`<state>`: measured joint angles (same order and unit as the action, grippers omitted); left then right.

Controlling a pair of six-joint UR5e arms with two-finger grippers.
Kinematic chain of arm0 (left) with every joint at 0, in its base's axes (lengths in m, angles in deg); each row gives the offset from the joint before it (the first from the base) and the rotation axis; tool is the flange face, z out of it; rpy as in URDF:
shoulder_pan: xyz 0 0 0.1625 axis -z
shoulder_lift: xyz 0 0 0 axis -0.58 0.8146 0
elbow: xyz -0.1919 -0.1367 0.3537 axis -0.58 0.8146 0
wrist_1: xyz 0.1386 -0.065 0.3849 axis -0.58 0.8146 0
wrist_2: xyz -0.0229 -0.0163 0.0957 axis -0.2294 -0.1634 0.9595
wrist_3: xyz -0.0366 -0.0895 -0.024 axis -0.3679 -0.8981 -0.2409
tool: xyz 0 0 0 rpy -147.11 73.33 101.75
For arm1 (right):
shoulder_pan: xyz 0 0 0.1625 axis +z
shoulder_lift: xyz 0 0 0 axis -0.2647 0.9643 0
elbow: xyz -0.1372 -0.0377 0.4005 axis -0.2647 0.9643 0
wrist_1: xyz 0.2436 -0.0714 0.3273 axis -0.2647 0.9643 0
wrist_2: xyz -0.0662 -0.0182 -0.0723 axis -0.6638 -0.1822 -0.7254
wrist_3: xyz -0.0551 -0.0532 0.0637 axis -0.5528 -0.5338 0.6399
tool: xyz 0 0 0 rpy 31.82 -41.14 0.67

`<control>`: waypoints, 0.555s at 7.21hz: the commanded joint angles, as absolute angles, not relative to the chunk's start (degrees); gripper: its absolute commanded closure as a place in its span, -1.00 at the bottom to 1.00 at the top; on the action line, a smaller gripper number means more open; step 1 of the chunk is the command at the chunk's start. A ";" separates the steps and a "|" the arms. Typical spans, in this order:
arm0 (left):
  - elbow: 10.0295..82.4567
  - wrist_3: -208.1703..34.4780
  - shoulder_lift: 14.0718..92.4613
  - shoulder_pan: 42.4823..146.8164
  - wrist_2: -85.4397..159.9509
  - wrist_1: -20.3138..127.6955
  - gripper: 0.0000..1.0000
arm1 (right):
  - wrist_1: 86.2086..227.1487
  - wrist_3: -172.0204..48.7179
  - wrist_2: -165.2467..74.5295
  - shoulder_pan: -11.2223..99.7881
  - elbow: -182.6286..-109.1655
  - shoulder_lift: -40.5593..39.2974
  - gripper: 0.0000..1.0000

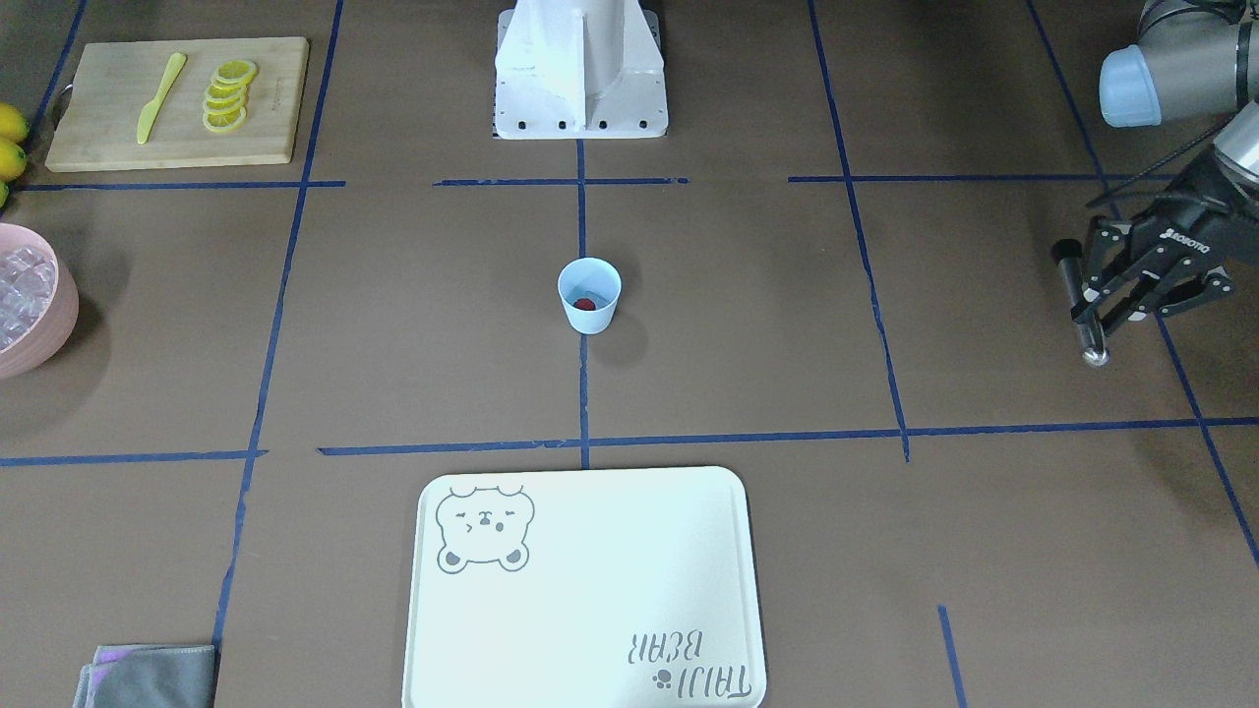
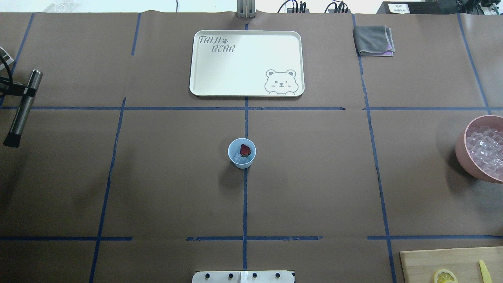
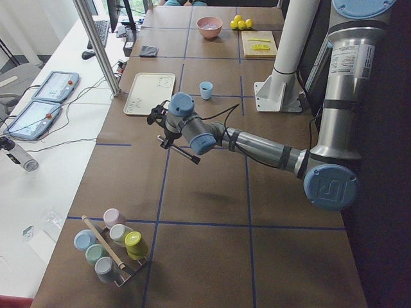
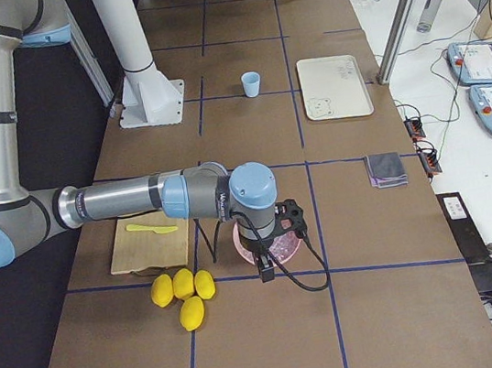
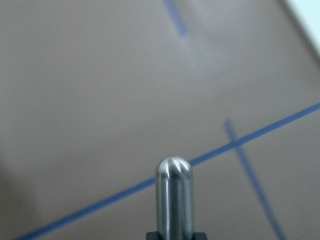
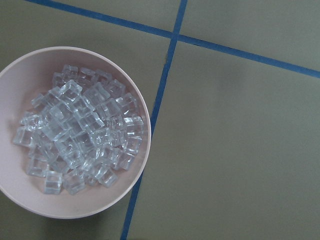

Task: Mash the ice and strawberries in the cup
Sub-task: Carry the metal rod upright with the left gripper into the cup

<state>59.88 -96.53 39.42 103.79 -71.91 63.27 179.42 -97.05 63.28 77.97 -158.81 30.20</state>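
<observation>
Left pincer (image 1: 1094, 313) clenches a steel muddler (image 1: 1072, 280) at frame right, well apart from the central cup (image 1: 589, 295); right pincer (image 4: 269, 245) is open and empty.

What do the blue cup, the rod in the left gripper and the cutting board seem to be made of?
The cup looks like plastic: pale blue, smooth, matte, thin-walled. The rod looks like metal, perhaps steel: silver-grey, with bright streaks on its rounded tip. The cutting board looks like wood or bamboo: light tan, dull finish.
</observation>
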 commanded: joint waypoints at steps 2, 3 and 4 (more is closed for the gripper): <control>56.56 -101.09 43.06 103.04 -71.82 85.42 1.00 | 179.42 -97.05 63.28 77.90 -158.72 30.20 -0.98; 54.17 -101.55 47.34 101.39 -71.73 90.12 1.00 | 179.42 -97.14 63.28 77.99 -158.64 30.28 -0.98; 53.80 -104.87 51.56 99.20 -71.38 92.17 1.00 | 179.42 -97.05 63.28 77.99 -158.63 30.28 -0.98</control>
